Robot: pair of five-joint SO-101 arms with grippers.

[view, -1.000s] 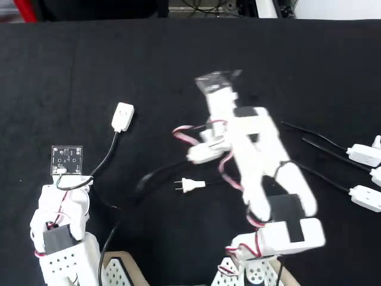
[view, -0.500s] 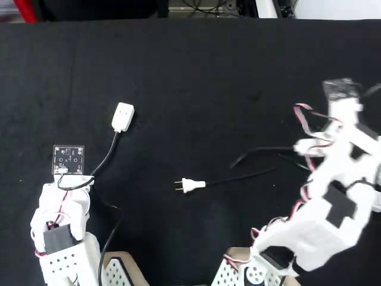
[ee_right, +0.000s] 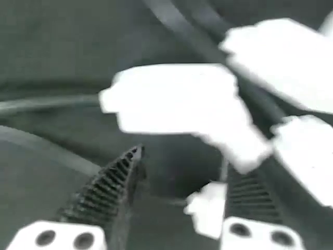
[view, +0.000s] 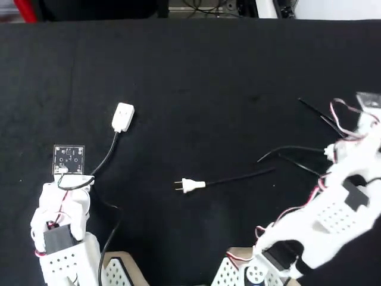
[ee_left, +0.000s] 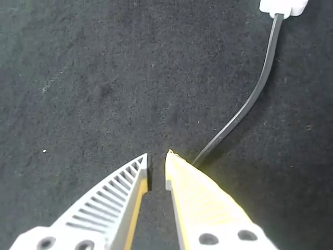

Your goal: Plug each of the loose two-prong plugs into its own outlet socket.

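A loose white two-prong plug point(view: 189, 186) lies mid-table, prongs pointing left, its black cord trailing right. A white outlet socket point(view: 122, 117) on a black cable lies at the left; the left wrist view shows its end point(ee_left: 283, 6) ahead of my left gripper point(ee_left: 157, 159), which is shut and holds nothing above the cloth. My left arm point(view: 62, 214) stands at the front left. My right arm point(view: 333, 220) stretches to the table's right edge. There my right gripper point(ee_right: 182, 166) is open just above several white sockets point(ee_right: 177, 101), blurred, with nothing gripped.
The table is covered with black cloth point(view: 196, 71). Black cords point(view: 286, 149) curl near the right arm. The left socket's cable point(view: 104, 161) runs back past the left arm's base. Open cloth lies across the far half.
My right arm has swung from the middle of the table to the right edge, over the sockets there, and the cords near it have shifted. The left arm and the loose plug have not moved.
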